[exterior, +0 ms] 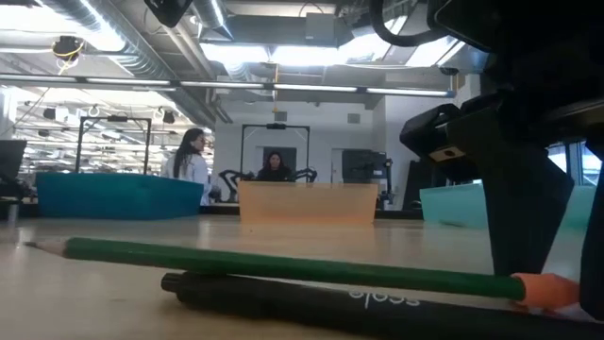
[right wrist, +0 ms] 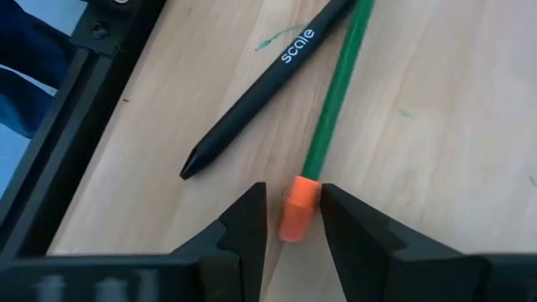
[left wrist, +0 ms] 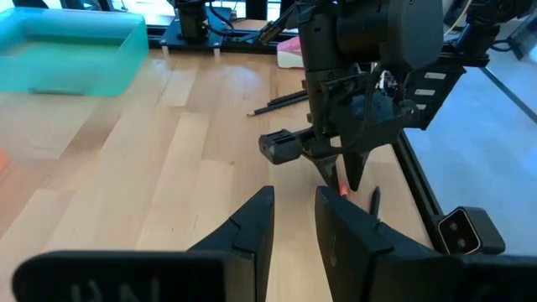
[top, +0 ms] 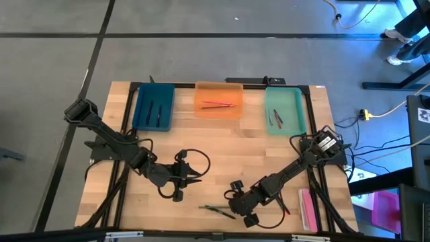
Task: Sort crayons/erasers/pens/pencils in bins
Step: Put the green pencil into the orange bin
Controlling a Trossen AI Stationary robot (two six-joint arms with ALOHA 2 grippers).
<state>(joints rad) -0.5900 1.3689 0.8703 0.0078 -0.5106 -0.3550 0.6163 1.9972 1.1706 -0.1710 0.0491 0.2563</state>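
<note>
Your right gripper (right wrist: pixel 289 220) sat low at the bench's (top: pixel 222 144) front edge, its fingers (right wrist: pixel 243 222) straddling the orange eraser tip of the green pencil (right wrist: pixel 336 92), with narrow gaps either side. A black pen (right wrist: pixel 260 92) lay touching the pencil. Your left gripper (left wrist: pixel 294 226) waited nearby, fingers slightly spread, holding nothing.

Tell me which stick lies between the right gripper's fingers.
The green pencil: its orange eraser end sits between those fingers; the black pen lies beside them.
</note>
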